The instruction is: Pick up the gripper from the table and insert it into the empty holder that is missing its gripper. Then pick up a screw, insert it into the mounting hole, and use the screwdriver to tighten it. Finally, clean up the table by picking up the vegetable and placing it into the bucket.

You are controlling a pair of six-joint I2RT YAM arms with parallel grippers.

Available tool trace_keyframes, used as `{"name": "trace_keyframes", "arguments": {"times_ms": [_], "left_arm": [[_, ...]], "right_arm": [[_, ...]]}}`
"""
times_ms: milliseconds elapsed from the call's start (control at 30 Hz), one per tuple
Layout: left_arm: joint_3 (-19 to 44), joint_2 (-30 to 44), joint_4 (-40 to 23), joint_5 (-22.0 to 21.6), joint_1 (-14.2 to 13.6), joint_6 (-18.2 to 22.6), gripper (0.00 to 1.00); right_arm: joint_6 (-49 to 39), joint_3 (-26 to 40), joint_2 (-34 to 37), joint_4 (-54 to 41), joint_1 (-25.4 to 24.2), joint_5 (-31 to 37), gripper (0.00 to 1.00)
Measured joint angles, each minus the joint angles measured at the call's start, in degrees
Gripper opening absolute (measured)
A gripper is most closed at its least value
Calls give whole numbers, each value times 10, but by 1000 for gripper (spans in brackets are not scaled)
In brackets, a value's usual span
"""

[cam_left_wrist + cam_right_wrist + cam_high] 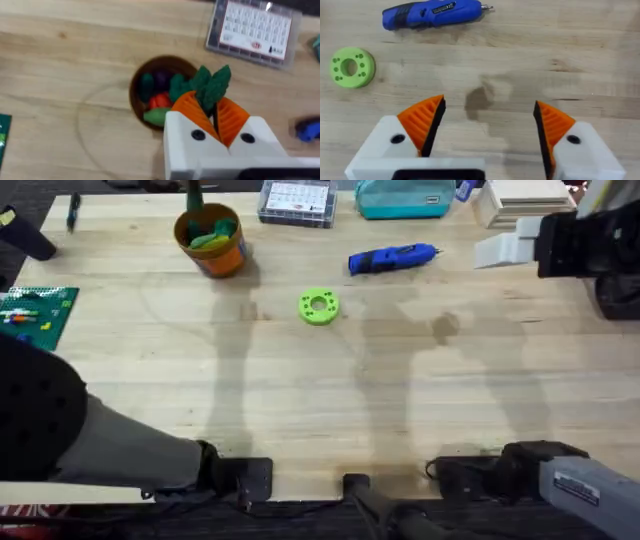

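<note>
My left gripper (215,112) hangs over the orange bucket (160,92), shut on the dark-green leafy vegetable (210,85), which sticks out past its orange pads. Green, red and purple toy pieces lie inside the bucket (210,240), which stands at the table's (330,410) far left. The blue screwdriver (392,258) lies on its side at the far middle. My right gripper (487,125) is open above bare wood, with the screwdriver (432,14) lying beyond it. The loose gripper piece, its holder and the screw are out of view.
A lime-green ring disc (318,306) lies in the middle of the table. A clear parts box (297,202), a teal pouch (403,198) and white boxes (520,200) line the far edge. A green board (35,315) sits at the left edge.
</note>
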Motion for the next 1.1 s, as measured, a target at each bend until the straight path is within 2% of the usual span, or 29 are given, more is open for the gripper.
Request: {"name": "trace_keyframes", "arguments": {"times_ms": [167,400,567,867,1100], "left_arm": [[0,18,38,-1,26,1,28],[0,93,79,-1,58,2,28],[0,130,115,-2,62,2,28],[0,143,116,20,62,3,28],[0,144,111,23,62,6,391]], "right_arm": [[0,0,0,0,0,0,993],[0,0,0,0,0,0,993],[0,0,0,0,0,0,994],[0,0,0,0,0,0,993],[0,0,0,0,0,0,993]]}}
